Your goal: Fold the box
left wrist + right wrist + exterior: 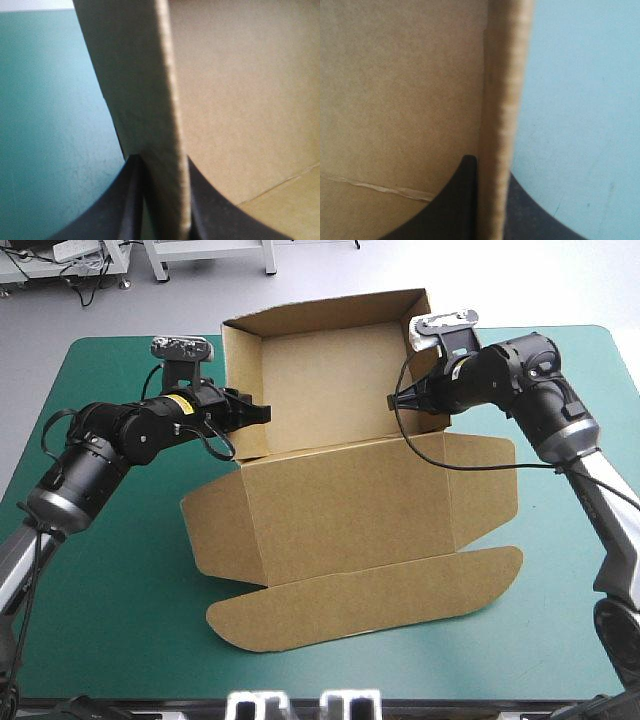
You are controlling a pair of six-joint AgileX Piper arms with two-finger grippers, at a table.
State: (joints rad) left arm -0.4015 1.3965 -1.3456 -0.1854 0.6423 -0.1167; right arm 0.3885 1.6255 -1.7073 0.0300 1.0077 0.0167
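The brown box (340,490) is held up over the middle of the teal-green table as an open tray at the far side, its lid and flaps slanting down toward the near edge. My left gripper (258,413) is shut on the tray's left wall; in the left wrist view that wall (150,100) runs edge-on between the black fingers (125,205). My right gripper (398,400) is shut on the tray's right wall; in the right wrist view that wall's edge (505,125) rises between the black fingers (457,200), the tray's inside on one side.
Bare teal-green cover (100,620) lies to the left, right and near side of the box. The lid's rounded tuck flap (370,605) reaches toward the near edge. The table's far edge (150,340) is just behind the tray.
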